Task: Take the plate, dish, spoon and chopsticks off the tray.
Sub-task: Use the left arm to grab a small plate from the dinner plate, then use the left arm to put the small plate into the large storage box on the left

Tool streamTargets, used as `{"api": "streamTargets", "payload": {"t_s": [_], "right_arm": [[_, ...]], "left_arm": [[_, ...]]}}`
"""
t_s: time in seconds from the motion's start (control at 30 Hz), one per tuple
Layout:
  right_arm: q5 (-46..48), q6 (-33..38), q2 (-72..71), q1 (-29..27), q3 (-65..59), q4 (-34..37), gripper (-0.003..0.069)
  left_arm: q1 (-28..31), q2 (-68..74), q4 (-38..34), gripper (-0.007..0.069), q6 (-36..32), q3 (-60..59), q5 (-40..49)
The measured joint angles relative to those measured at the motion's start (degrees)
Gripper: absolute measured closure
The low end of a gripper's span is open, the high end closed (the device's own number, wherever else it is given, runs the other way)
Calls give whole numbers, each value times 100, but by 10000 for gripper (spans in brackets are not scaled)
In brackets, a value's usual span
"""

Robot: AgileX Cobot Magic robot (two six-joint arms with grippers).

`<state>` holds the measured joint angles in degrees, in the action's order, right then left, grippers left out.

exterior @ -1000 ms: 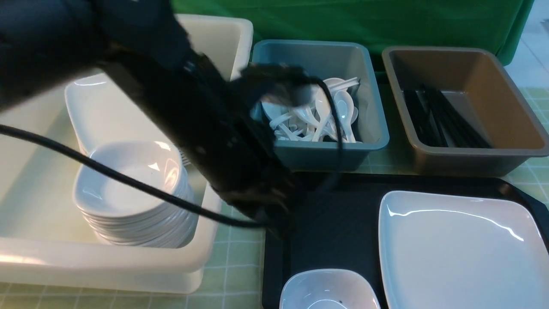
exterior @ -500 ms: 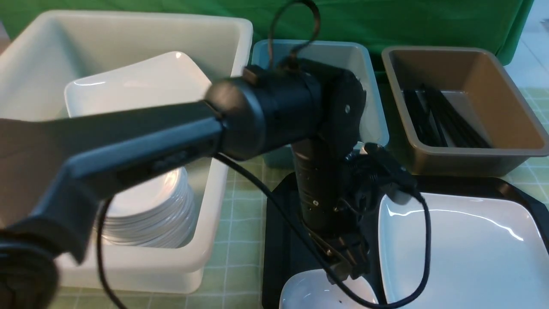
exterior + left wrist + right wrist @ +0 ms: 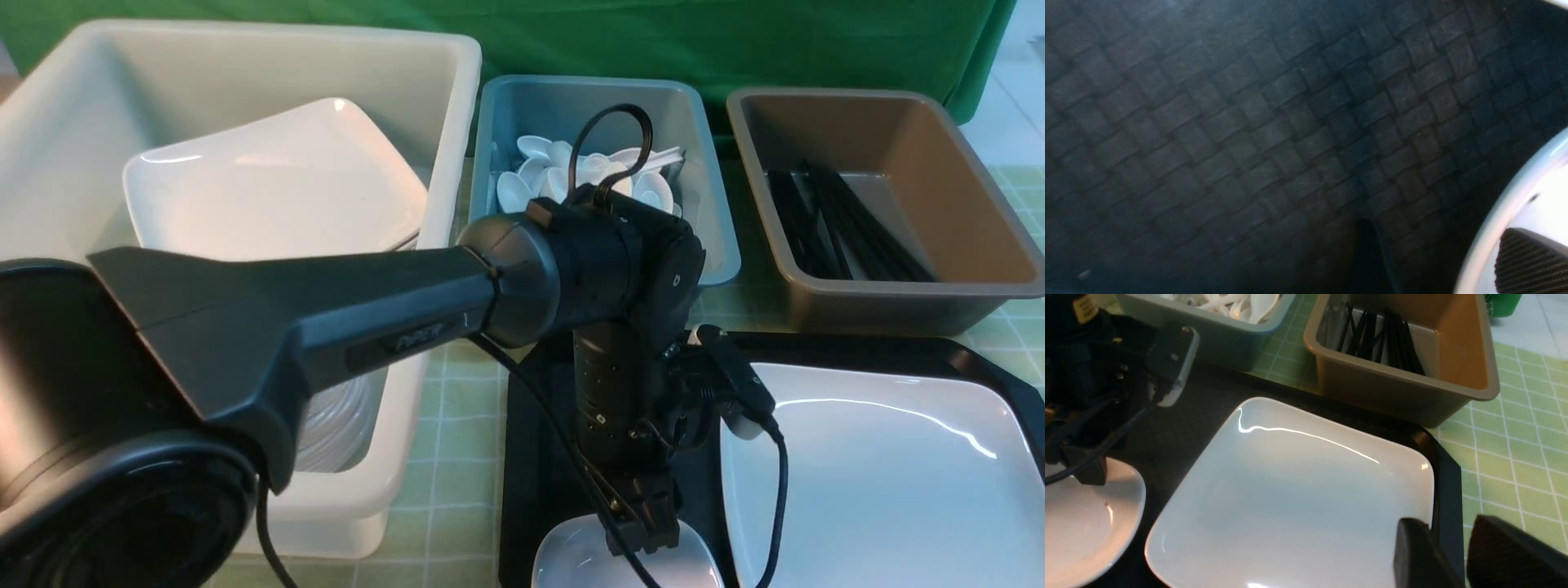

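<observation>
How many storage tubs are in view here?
3. A large white tub at the left, a blue-grey tub in the middle and a brown tub at the right, the last two just beyond the tray. None seems hidden.

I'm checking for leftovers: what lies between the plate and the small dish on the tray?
Only a bare strip of tray shows between plate and dish, clearest in the right wrist view.

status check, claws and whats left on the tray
Left claw open, straddling rim of small bowl. Right claw slightly open over corner of plate. Both on tray. Nothing blocking seen.
</observation>
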<state>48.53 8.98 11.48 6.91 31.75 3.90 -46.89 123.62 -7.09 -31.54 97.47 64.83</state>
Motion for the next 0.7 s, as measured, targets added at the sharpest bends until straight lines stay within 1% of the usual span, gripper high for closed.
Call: {"api": "streamTargets", "payload": {"t_s": [0.07, 0.13, 0.17, 0.3, 0.4, 0.5, 0.53, 0.57, 0.7], "right_arm": [[0, 0, 0, 0, 0, 0, 469], [5, 0, 0, 0, 0, 0, 468], [5, 0, 0, 0, 0, 0, 467], [12, 0, 0, 0, 0, 0, 463], [12, 0, 0, 0, 0, 0, 461], [12, 0, 0, 0, 0, 0, 461], [16, 0, 0, 0, 0, 0, 461], [16, 0, 0, 0, 0, 0, 461], [16, 0, 0, 0, 0, 0, 459]], "left_arm": [[0, 50, -192, 298, 0, 13, 65], [0, 106, -302, 369, 0, 17, 195], [0, 109, -302, 377, 0, 17, 195], [18, 100, -348, 540, 3, 69, 403], [19, -42, -374, 578, 150, 90, 446], [19, -185, -357, 592, 372, 102, 451], [14, -338, -277, 604, 681, 161, 500], [14, -339, -261, 606, 718, 161, 514], [14, -956, 142, 617, 1519, 502, 490]]}}
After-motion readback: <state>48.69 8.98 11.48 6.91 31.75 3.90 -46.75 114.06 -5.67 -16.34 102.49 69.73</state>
